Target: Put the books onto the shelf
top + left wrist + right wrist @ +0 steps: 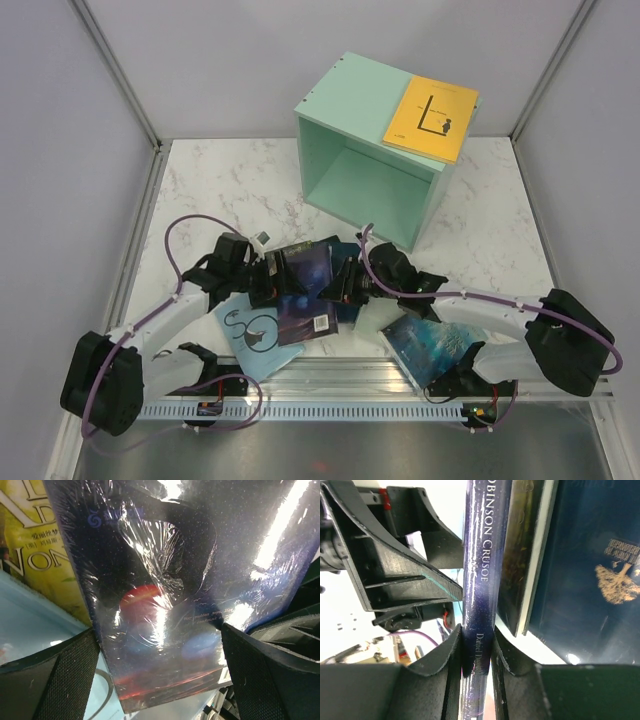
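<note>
Top view: navy book [305,285] is held near centre above the table [220,180], between both grippers. The shelf [350,95] lies far and slightly right of it, open face toward the arms; the right gripper [345,285] is nearer. A yellow book [432,118] lies on the shelf top.

Left wrist: left gripper [157,645] has its jaws wide, flanking the navy book [165,580]; contact unclear.

Right wrist: right gripper [477,645] is pinched on the spine, whose long axis runs straight out from the fingers [452,650].

Surface: glossy, likely slippery. Room: shelf cavity looks ample.

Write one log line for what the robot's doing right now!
step: grasp navy book by spine | right end effector: clamped on it | left end effector: open, flanking it | yellow book: atop shelf
</note>
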Action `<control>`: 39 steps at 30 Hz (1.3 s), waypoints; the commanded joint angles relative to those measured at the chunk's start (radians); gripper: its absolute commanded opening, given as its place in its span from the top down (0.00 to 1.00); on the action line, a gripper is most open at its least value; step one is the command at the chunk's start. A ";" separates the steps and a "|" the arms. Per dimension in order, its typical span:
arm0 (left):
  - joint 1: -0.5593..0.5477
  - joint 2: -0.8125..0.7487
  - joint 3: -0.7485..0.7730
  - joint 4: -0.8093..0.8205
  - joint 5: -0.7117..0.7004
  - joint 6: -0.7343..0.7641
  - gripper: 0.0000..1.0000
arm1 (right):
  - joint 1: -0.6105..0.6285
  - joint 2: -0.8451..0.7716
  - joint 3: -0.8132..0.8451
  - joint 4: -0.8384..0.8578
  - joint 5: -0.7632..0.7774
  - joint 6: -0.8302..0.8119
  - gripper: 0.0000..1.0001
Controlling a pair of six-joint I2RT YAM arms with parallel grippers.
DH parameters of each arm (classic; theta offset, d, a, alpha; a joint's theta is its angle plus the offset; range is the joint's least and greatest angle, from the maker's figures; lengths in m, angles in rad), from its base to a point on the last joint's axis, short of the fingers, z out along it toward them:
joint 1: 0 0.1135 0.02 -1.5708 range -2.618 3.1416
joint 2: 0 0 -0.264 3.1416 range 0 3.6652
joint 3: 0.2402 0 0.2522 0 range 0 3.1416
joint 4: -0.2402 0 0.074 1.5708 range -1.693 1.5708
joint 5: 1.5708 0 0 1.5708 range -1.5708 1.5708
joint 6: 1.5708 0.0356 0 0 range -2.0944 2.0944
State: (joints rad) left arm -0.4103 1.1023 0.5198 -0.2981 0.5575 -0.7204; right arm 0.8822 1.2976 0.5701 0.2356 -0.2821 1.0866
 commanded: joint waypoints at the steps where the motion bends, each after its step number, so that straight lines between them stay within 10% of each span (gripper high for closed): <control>1: 0.001 -0.051 0.086 -0.053 0.011 0.028 0.00 | 0.054 -0.052 0.187 -0.085 0.007 -0.089 1.00; 21: 0.100 -0.389 0.679 -0.700 -0.430 0.148 0.00 | 0.063 0.058 0.931 -0.729 0.176 -0.221 1.00; 39: 0.102 -0.530 0.712 -0.768 -0.479 0.061 0.00 | -0.245 0.420 1.612 -0.680 -0.031 0.068 1.00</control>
State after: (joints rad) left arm -0.3134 0.5980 1.2434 -1.0538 0.1013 -0.6128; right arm 0.7139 1.7412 1.9896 -0.6308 -0.2398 0.9966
